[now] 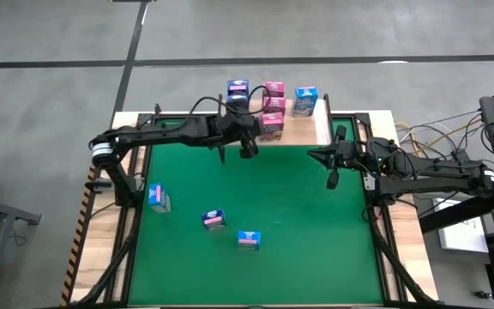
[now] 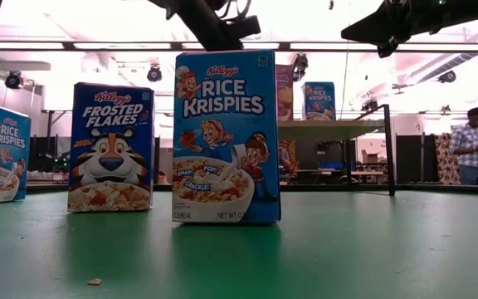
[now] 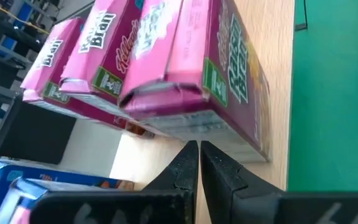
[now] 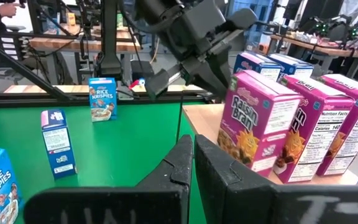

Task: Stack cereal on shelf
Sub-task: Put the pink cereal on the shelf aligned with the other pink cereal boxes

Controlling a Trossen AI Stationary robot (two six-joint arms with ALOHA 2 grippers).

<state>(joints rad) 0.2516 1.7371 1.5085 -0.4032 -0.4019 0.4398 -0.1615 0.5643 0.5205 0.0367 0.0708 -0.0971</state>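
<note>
The left tool [image 1: 247,148] hangs at about 12 o'clock over the tabletop [image 1: 298,232], just beside the shelf [image 1: 303,129] edge, its fingers pressed together and holding nothing. In its wrist view the shut tips sit right under the nearest pink box [image 3: 191,68]; whether they touch it I cannot tell. The right tool [image 1: 333,176] waits at about 2 o'clock, also fully closed and empty.

On the shelf stand three pink boxes in a row, two dark blue boxes, one behind the other, at the far left and a light blue box [image 1: 305,100] at the far right. Three boxes remain on the green: one at 9 o'clock [image 1: 158,197], one near 7 o'clock [image 1: 214,219], one at about 6 o'clock [image 1: 248,239]. All three stand upright in the low view.

The step in hand, as I judge it, is nudging the nearest pink box into line with the shut left fingers; after that comes fetching the next loose box. To do it well:

- Lift the left tool clear of the pink row first; a sideways sweep could topple it.
- Open the fingers wide before coming down.
- Take the 7 o'clock box across its narrow faces, near mid-height, so it does not tip or crush.
- Squeeze gently; thin card will buckle.
- Carry it high over the shelf edge and set it down in a free spot beside the row or flat on top, square to its neighbours.
- Release only once it is resting.
</note>
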